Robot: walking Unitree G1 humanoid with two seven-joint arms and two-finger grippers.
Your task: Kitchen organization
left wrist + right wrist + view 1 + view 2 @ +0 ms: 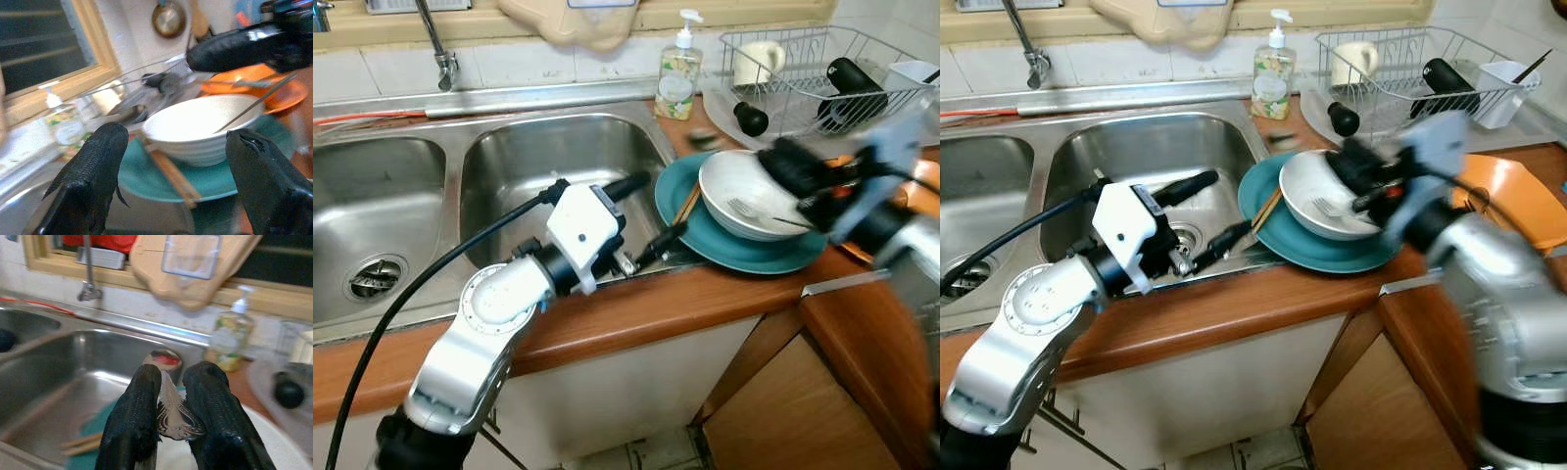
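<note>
White bowl [744, 194] sits upright on teal plate [724, 245], plate at counter's front edge, overlapping sink's right rim. Fork [754, 212] lies inside bowl, tines toward sink, handle resting on bowl's right rim. Wooden chopsticks [686, 205] lie on plate's left side, just beside the bowl.

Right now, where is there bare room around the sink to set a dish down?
Free: the right basin, bare steel beyond the open left gripper, and the left basin around its drain. Crowded: the counter right of the sink, taken by teal plate, white bowl, dish rack.
</note>
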